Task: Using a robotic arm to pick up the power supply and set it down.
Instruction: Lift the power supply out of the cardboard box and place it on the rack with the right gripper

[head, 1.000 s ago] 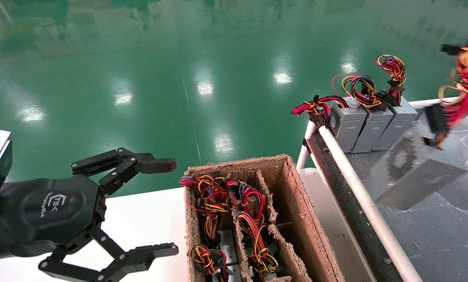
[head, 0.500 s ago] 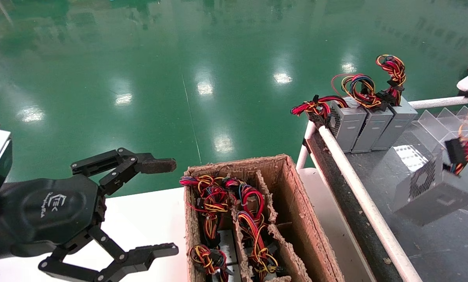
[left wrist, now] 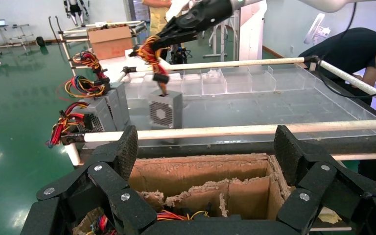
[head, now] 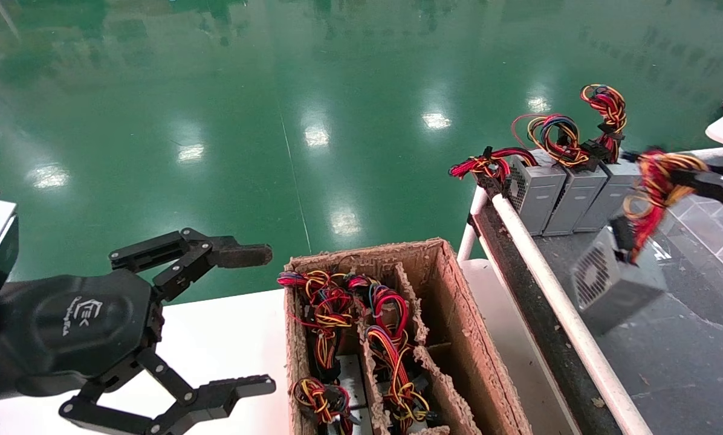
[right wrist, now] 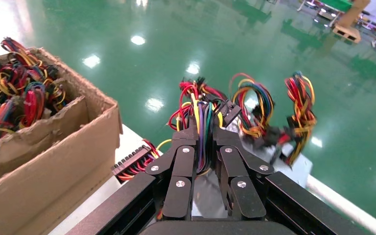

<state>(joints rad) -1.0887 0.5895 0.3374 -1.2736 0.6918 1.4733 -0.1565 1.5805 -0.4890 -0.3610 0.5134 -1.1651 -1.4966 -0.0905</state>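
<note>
Head view showed the power supply [head: 615,284] hanging in the air over the dark tabletop [head: 688,362], just in front of the row of three identical units [head: 573,190] that stood against the white rail [head: 555,296]. It dangled by its wire bundle [head: 654,181], with the fan grille facing the rail and the box tilted. The right tool [right wrist: 205,152] was clamped together on those wires, its fingers [right wrist: 183,169] pinching the coloured strands just above the casing, as the right wrist view made plain. Judged from this, the metal box was stiff and fairly heavy for its size, while the wires were soft and springy; held by the bundle alone it would likely swing and twist, and the strands could slip through the pads, so a hold close to where the bundle leaves the casing looked the steadier choice. The right arm reached in from beyond the row, slanting down toward the tabletop. The left tool [head: 246,320] hung idle with its fingers wide apart, well away from the row, beside the cardboard box [head: 452,314] of further units.
</note>
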